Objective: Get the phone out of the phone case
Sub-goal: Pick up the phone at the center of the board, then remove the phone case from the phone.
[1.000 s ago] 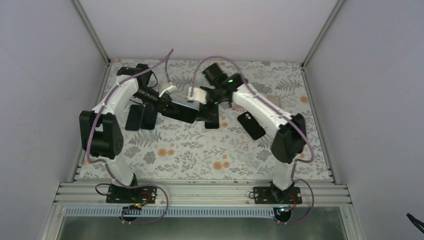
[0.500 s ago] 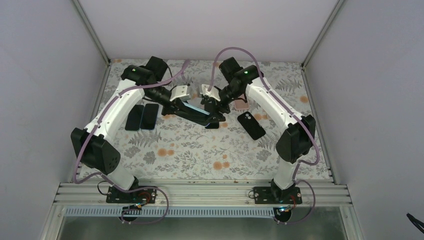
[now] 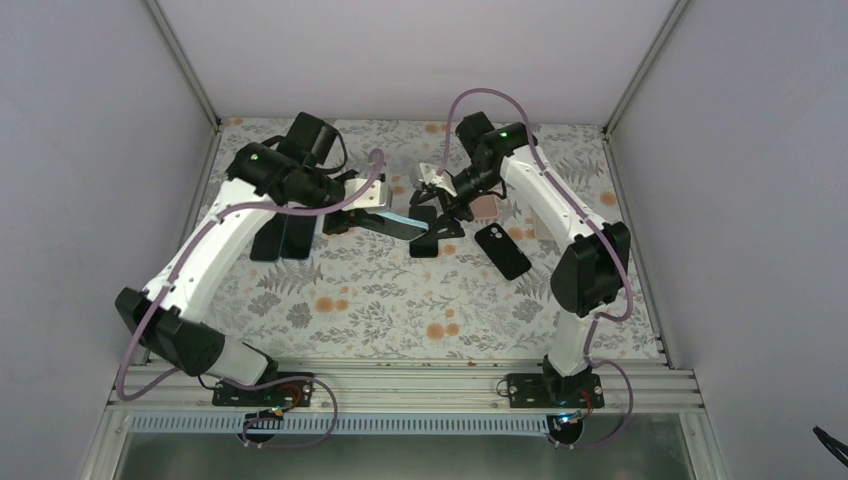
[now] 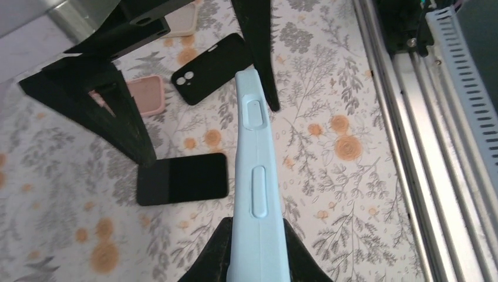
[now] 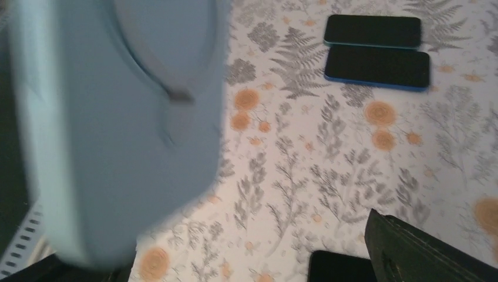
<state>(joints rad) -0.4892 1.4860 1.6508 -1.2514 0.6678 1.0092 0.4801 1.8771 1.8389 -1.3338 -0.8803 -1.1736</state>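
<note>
My left gripper (image 4: pixel 255 228) is shut on a light-blue phone case (image 4: pixel 257 170), which I see edge-on with its side buttons up. The phone's black screen shows from above; it sits in the case. From above, the case (image 3: pixel 398 222) hangs over the middle of the table, held at its left end by the left gripper (image 3: pixel 372 203). My right gripper (image 3: pixel 440 208) is open, and the case's far end lies between its black fingers (image 4: pixel 111 108). In the right wrist view the case (image 5: pixel 117 123) is a blurred mass at the left, and the right gripper (image 5: pixel 246 258) holds nothing.
Two dark phones (image 3: pixel 283 235) lie side by side at the left. A black phone (image 3: pixel 425 246) lies under the grippers. A black case (image 3: pixel 502 250) and a pink case (image 3: pixel 487 207) lie at the right. The rail (image 3: pixel 400 385) runs along the near edge.
My left arm has stretched out and carried the case higher and toward the right. The right gripper has drawn back to the right, still open. The left grip has not changed.
</note>
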